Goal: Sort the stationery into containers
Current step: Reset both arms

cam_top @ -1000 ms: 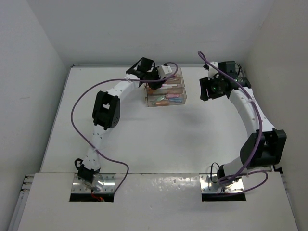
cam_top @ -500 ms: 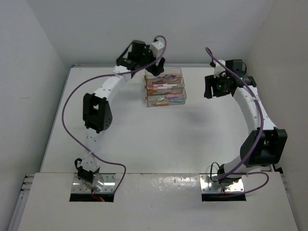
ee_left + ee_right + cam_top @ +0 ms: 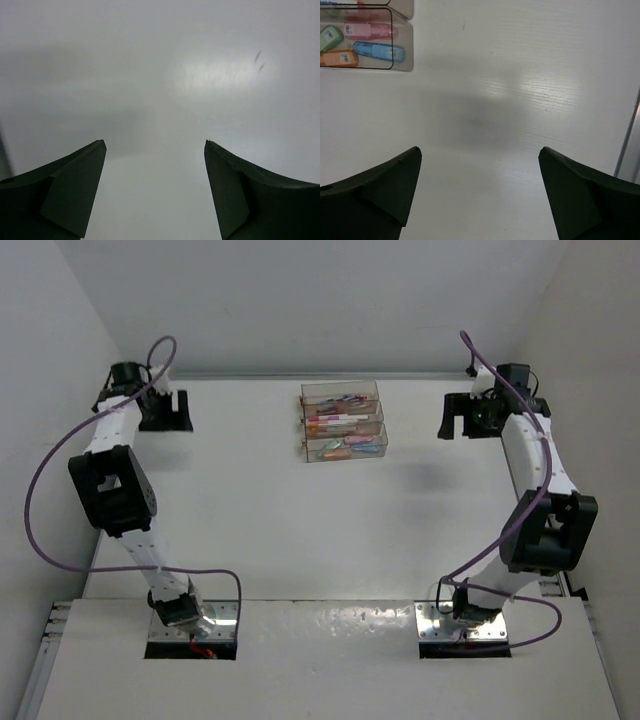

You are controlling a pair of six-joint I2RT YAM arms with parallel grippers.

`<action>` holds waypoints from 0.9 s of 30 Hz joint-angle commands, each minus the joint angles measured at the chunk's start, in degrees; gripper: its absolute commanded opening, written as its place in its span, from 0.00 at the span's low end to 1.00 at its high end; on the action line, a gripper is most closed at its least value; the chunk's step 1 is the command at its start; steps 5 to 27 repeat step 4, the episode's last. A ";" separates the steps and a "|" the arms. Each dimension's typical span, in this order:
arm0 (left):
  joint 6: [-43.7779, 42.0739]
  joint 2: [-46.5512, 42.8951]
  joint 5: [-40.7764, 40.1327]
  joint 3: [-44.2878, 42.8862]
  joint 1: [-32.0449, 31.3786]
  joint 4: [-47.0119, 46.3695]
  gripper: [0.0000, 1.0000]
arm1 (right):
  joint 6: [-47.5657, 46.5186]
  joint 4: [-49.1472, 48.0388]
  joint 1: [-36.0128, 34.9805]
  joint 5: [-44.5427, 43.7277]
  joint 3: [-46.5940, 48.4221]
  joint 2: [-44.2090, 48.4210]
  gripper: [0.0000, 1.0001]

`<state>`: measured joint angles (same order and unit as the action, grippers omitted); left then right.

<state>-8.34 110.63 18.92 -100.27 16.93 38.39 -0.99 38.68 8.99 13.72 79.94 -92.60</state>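
Both agape and empty, left gripper (image 3: 155,150) and right gripper (image 3: 480,152) hang clear of the trays (image 3: 304,412), seemingly because the pens (image 3: 338,420) lie sorted inside.

Stationery (image 3: 343,424) in clear containers (image 3: 330,457) — left end effector (image 3: 164,411), right end effector (image 3: 462,418) well off either side.

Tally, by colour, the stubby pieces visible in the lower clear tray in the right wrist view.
Green piece: 1
Pink piece: 1
Orange piece: 1
Blue piece: 1
Total: 4 (the picture's left edge cuts the tray off)
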 commanded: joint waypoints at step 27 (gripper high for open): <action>-2.39 -9.20 -2.48 10.80 1.61 -2.62 0.87 | -0.50 -3.25 1.03 0.00 -1.19 -1.53 0.99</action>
